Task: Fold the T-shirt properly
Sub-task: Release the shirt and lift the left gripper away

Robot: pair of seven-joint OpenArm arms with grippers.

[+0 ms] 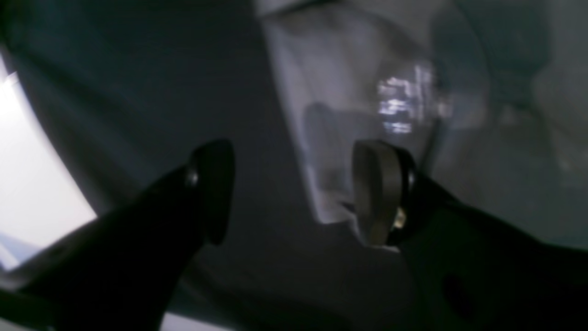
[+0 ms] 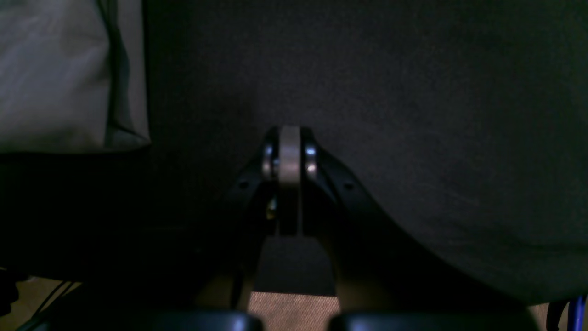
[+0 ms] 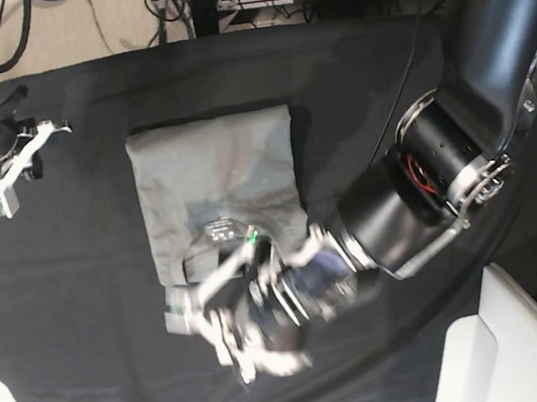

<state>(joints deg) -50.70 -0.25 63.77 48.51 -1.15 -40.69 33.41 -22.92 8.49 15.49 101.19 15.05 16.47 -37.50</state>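
Left gripper [image 1: 294, 193] first: its 2 pads stand spread with nothing between them, one pad [image 1: 377, 191] just at the pale hem of the T-shirt [image 3: 219, 173]. Right gripper [image 2: 290, 151] sits pressed together, empty, over the black table cover [image 3: 351, 77] toward its far corner. The T-shirt lies mid-cover as a narrow folded panel, neck label showing. Looks like a fold has just been laid and let go; next likely calls for pinching the near edge and carrying it across.
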